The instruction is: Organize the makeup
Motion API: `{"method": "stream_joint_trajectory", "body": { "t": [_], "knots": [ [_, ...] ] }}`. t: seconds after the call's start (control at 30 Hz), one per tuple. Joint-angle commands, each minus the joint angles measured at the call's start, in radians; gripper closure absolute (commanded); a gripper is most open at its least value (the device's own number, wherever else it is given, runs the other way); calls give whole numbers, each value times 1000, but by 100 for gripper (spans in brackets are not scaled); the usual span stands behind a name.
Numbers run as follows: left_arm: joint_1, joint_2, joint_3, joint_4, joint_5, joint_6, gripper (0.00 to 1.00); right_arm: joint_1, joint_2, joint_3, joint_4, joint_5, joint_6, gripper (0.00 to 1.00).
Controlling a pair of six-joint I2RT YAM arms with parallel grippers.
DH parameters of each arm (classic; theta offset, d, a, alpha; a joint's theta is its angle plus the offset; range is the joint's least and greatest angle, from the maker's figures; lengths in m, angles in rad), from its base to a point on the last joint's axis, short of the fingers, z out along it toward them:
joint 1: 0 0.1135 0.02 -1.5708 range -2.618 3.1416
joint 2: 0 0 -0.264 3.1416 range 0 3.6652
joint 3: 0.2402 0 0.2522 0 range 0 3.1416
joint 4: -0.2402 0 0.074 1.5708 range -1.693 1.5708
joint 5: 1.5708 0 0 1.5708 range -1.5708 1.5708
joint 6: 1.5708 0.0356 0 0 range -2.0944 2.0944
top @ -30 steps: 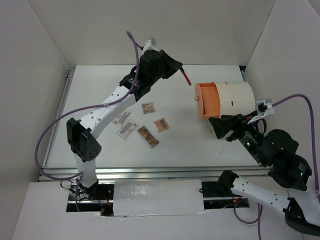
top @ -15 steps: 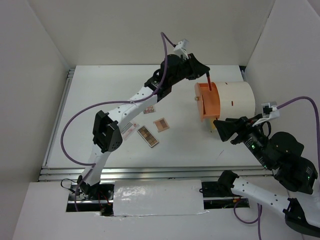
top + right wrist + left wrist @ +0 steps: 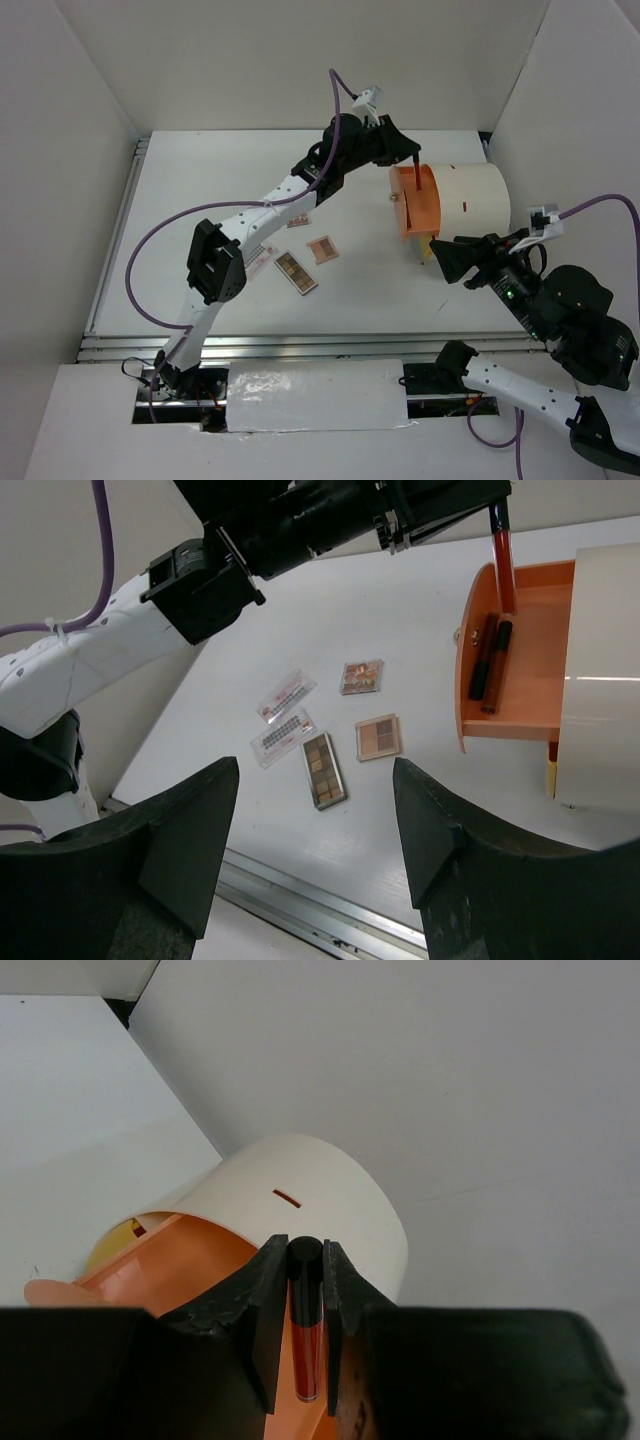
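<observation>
Above the open orange drawer (image 3: 530,670), a red lip-gloss stick (image 3: 307,1355) is clamped upright by the left gripper (image 3: 303,1258); the right gripper (image 3: 315,790) is held open, empty. If released off-centre, the stick could be tipped out of the drawer.

- We see a stick (image 3: 305,1330) with a black cap and a clear red body.
- The drawer (image 3: 537,685) is orange, and its cylinder (image 3: 605,610) is cream-white with a small red dash.
- The palettes (image 3: 324,769) show brown and pink pans.
- The packets (image 3: 285,736) are white with pink print.
- The counter (image 3: 200,200) is white.
</observation>
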Motion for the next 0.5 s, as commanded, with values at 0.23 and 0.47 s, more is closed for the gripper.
{"method": "stream_joint_trajectory", "body": {
  "t": [0.23,0.47],
  "knots": [
    [-19,-37,5,-1,6,12,34,6,17,14,16,11,-14,30],
    [-31,-103,-23,20,-6,17,17,6,34,-5,31,32,-18,29]
  ]
}}
